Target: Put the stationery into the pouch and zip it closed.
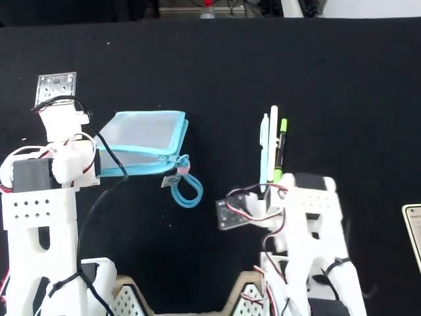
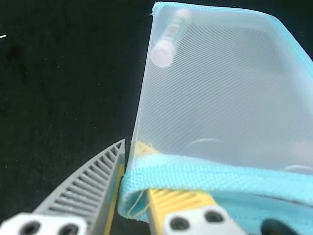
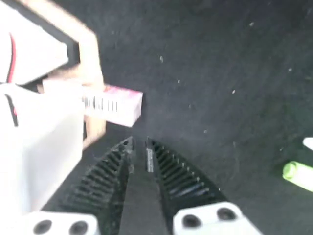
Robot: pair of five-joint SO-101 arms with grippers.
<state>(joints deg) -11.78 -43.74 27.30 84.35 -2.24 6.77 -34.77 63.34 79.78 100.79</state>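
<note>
The right gripper (image 3: 138, 145) hangs by the near edge of the table (image 1: 368, 79), its black fingers almost together and holding nothing. Its wrist view catches a pink-and-white block (image 3: 115, 105) beside a white arm part; in the high view the arm covers that spot. Toward the left edge, the left gripper (image 2: 131, 147) is clamped on a corner of the pouch (image 2: 220, 98). The left wrist view shows a white tube (image 2: 166, 43) through the mesh, where the high view gives just a pale sheet. Right of centre, three pens (image 1: 273, 141) lie side by side, well apart from the pouch. A phone (image 1: 413, 227) sits at the right edge.
</note>
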